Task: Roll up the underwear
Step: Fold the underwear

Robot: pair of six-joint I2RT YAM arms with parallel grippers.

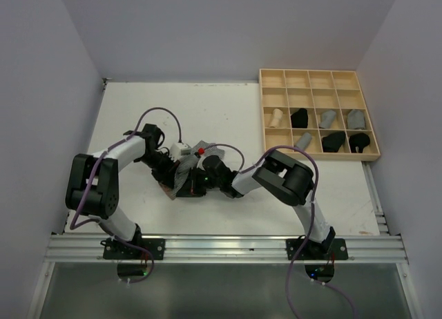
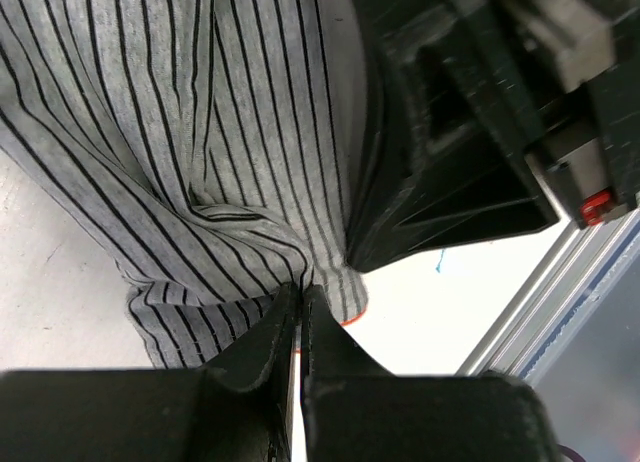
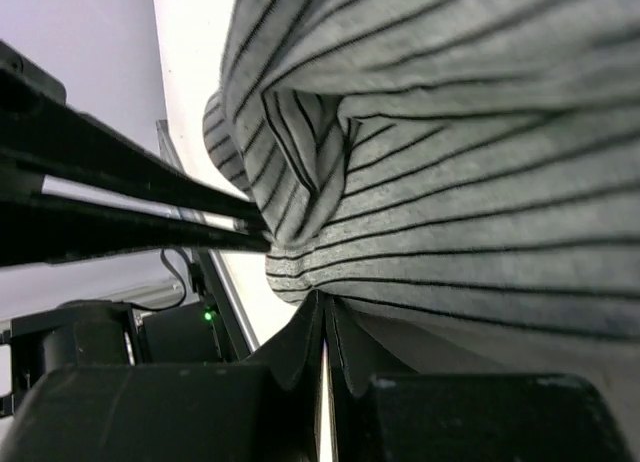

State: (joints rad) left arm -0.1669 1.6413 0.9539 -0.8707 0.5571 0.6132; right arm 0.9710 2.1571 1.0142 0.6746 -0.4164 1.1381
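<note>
Top external view puts the striped grey underwear (image 1: 185,174) bunched near the centre of the frame on the white surface (image 1: 242,112), with both arms bent in over it. Left wrist view shows the left fingers (image 2: 297,307) closed to a thin slit, pinching a fold at the cloth's lower edge. Right wrist view shows the right fingers (image 3: 320,317) pressed together in the same way on the cloth's edge at lower centre. A wooden tray (image 1: 319,71) at upper right holds rolled pieces (image 1: 299,117) in several cells.
</note>
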